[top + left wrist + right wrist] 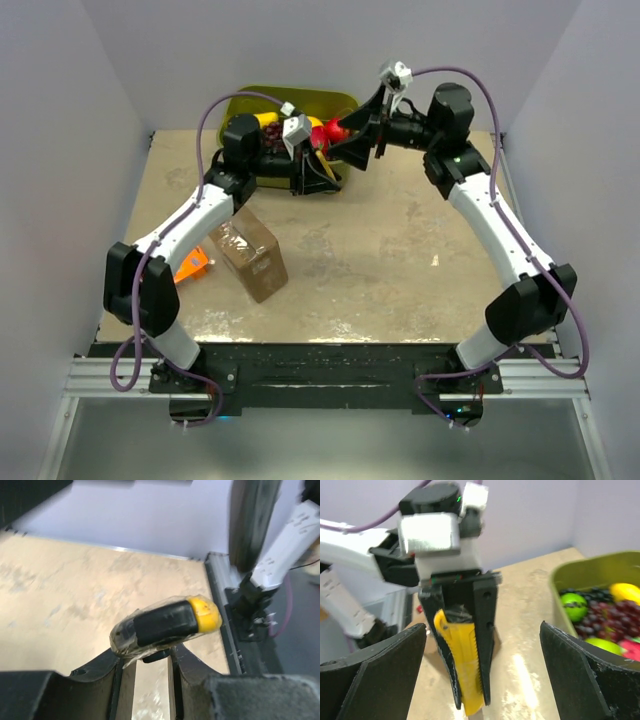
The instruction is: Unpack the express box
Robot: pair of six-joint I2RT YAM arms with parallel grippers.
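The express box (250,256), a brown taped carton, lies on the table at the left, near the left arm's elbow. My left gripper (318,176) is up at the back centre, shut on a yellow and black utility knife (167,624). My right gripper (356,150) is wide open, facing the left gripper from the right. In the right wrist view the knife (464,670) and the left gripper's fingers (485,630) stand between the right gripper's open fingers (375,665) without touching them. Neither gripper is near the box.
An olive-green bin (335,100) of fruit stands at the back, just behind both grippers; it also shows in the right wrist view (580,575). A flat orange package (191,265) lies left of the box. Walls close in the table on three sides.
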